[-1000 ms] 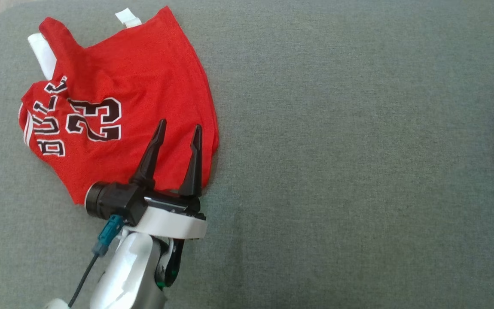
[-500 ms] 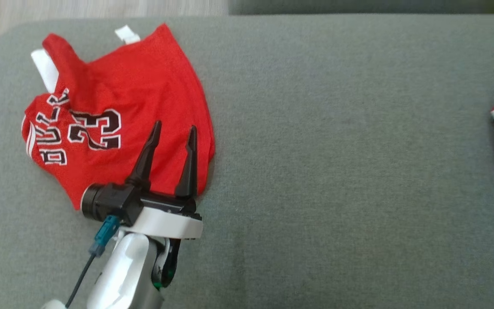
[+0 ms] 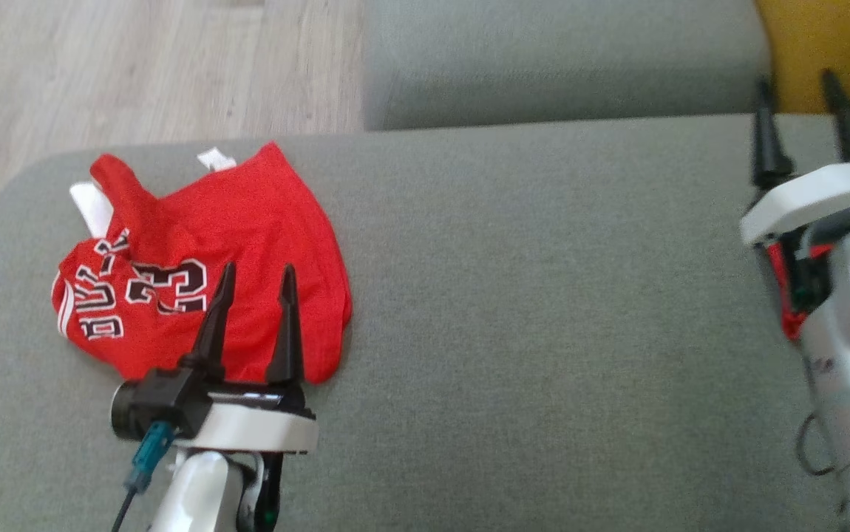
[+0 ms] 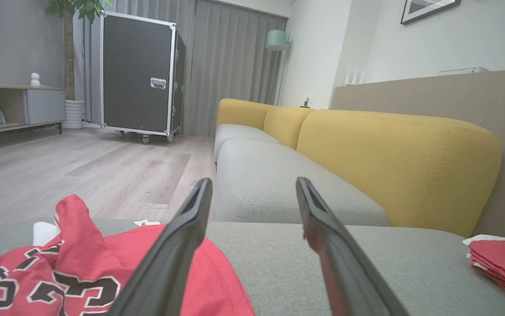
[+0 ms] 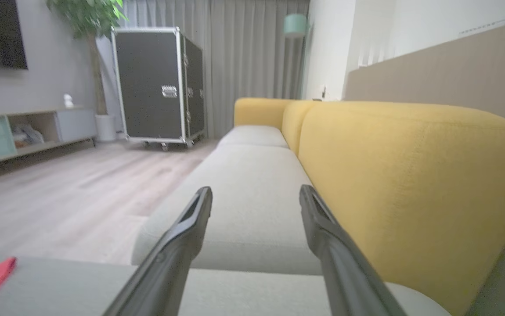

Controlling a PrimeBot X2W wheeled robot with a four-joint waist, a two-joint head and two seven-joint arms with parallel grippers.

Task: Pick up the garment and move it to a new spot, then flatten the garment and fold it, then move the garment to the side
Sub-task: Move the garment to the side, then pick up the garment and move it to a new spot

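Crumpled red jersey [image 3: 262, 214] at the left end of the grey sofa seat [image 3: 543, 295], number and lettering face up (partly creased over). Over its near hem, left claw [image 3: 259, 270]: fingers pointing away from the robot, spread wide, gripping nothing, pale left forearm [image 3: 203, 488] rising from the bottom edge. Well apart at the far right, right claw [image 3: 797, 81], likewise wide open and empty, tips toward the yellow backrest [image 3: 824, 44], wrist above a second red bundle [image 4: 494, 259].
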